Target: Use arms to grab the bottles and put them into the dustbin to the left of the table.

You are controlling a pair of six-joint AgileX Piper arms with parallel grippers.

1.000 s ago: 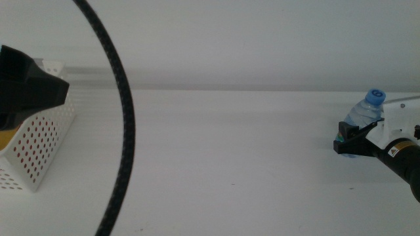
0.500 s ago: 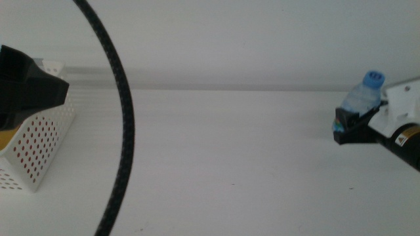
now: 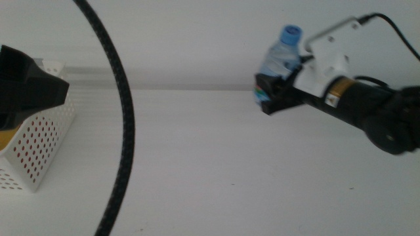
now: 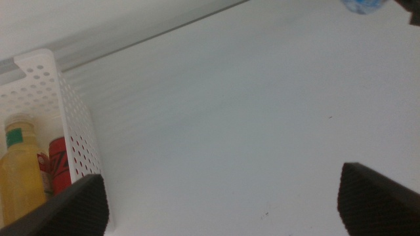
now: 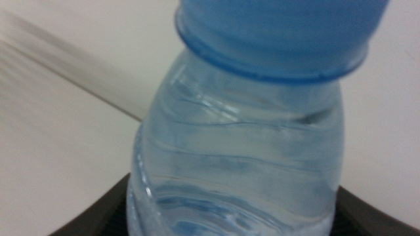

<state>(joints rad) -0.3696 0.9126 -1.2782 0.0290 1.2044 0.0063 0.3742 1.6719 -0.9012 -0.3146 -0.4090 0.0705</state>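
Blue-capped water bottle point(image 3: 279, 54), tilted between the right gripper's point(image 3: 268, 99) closed fingers, hangs above the bench point(image 3: 216, 157), far right of the dustbin point(image 3: 41, 144).

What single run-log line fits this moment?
right claw: shut on water bottle, lifted off table | left claw: open, by bin | bin: yellow bottle, red can

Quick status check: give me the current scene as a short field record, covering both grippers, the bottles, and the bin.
right gripper: shut on water bottle, lifted above the table, right of centre
left gripper: open, beside the dustbin
in dustbin: yellow juice bottle, red soda can
water bottle: blue cap on, tilted, not yet at dustbin
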